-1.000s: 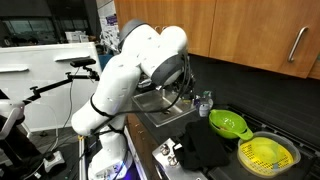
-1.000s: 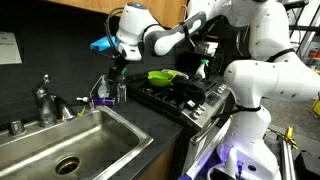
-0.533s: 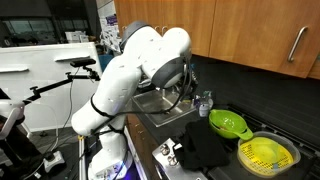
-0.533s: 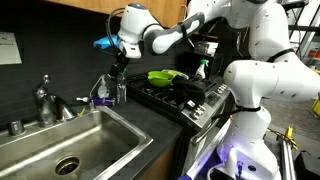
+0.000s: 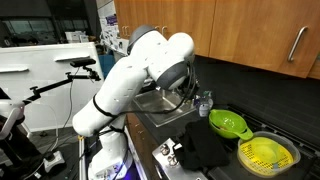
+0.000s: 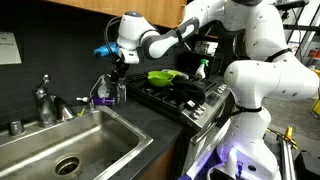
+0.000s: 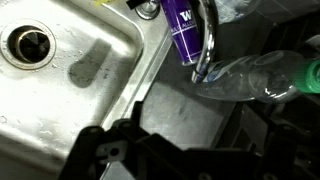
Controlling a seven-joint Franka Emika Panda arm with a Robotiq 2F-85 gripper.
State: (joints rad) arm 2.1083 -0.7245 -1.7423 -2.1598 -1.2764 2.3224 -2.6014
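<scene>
My gripper point(image 6: 117, 70) hangs above the counter corner between the sink and the stove, fingers pointing down. In the wrist view the gripper point(image 7: 195, 145) is open and empty, with the dark fingers point(image 7: 105, 150) wide apart over bare grey counter. Just beyond them stand a purple-labelled bottle point(image 7: 183, 30) and a clear plastic bottle with a green cap point(image 7: 255, 78). In an exterior view the purple bottle point(image 6: 102, 95) and the clear bottle point(image 6: 120, 92) stand right under the gripper, not touched.
A steel sink point(image 6: 70, 135) with a drain point(image 7: 28, 42) and faucet point(image 6: 45, 100) lies beside the bottles. On the stove are a green colander point(image 6: 165, 76), a black cloth point(image 5: 205, 147) and a yellow colander point(image 5: 266, 155). Wooden cabinets point(image 5: 250, 35) hang above.
The arm has shifted a little and the gripper has come slightly lower toward the two bottles. The bottles and other things have not moved.
</scene>
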